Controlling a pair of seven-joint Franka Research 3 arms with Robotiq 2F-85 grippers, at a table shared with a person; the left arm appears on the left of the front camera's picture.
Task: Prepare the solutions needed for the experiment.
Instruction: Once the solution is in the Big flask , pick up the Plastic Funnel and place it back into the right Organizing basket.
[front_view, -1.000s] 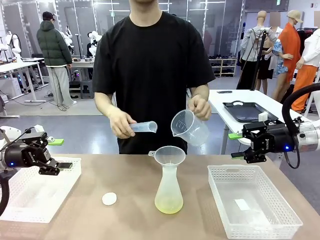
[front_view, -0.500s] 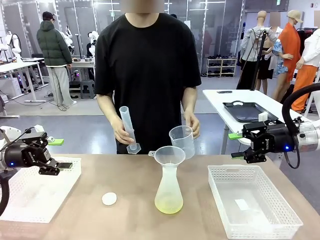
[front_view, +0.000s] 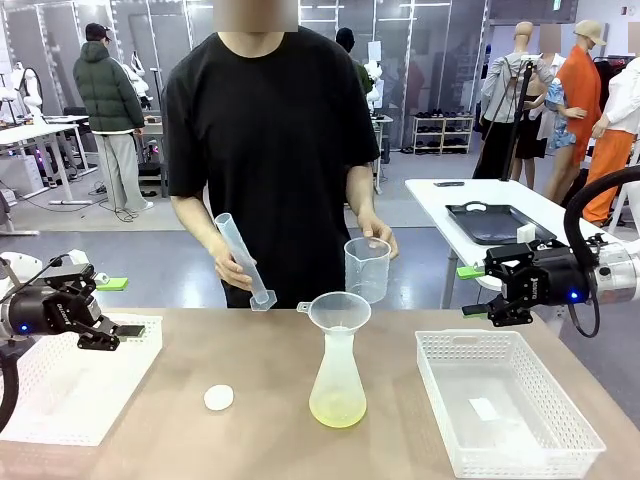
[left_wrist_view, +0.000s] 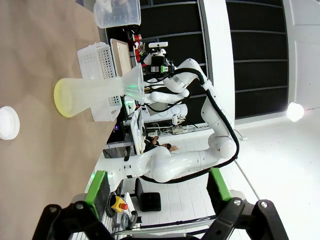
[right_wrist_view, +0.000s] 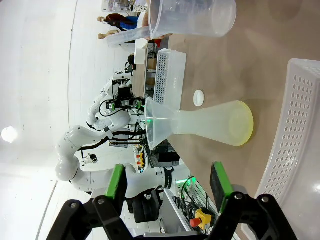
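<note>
Mid-table, a translucent conical flask (front_view: 337, 375) holds yellow-green solutions (front_view: 337, 412); left hand (front_view: 118, 307) and right hand (front_view: 472, 291) gape empty.

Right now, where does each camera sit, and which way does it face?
Front: between the arms, facing the person across the table; left gripper and right gripper at the edges.
Left wrist: on the left arm, looking across at the flask; own open fingers below.
Right wrist: on the right arm, facing the flask from the other side; own open fingers below.
Shared: the flask.
</note>
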